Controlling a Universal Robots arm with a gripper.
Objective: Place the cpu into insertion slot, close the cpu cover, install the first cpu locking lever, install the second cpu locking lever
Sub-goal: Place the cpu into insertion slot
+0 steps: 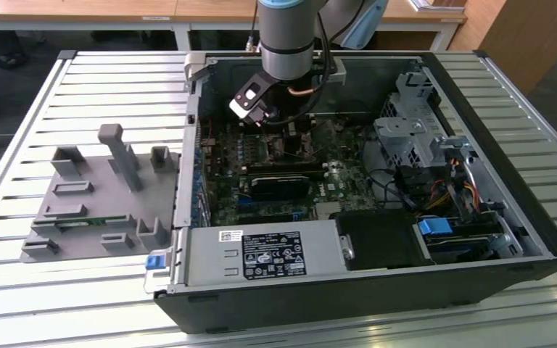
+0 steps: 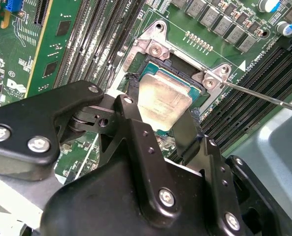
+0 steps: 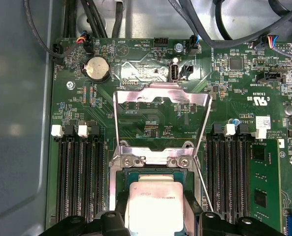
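The cpu (image 2: 163, 101) (image 3: 153, 204), a silvery-beige square chip, sits between my black fingers (image 2: 131, 115). My gripper (image 2: 160, 123) (image 3: 154, 216) is shut on the cpu's two opposite edges. The chip is directly over the insertion slot (image 2: 155, 66) (image 3: 150, 173), whose dark teal edge shows around it. I cannot tell whether the chip rests fully in it. The cpu cover (image 3: 160, 105), a silver frame with a large window, stands flipped open beyond the slot. A thin metal locking lever (image 3: 203, 184) (image 2: 264, 96) sticks out beside the slot. In the exterior view, my gripper (image 1: 293, 134) reaches down into the open computer case.
Memory slots (image 3: 81, 177) flank the socket on both sides. A long black module (image 1: 283, 181) lies across the motherboard near my gripper. The power supply (image 1: 259, 254) and drive bays (image 1: 423, 138) crowd the case. A grey fixture (image 1: 95, 196) sits on the slatted table at the exterior view's left.
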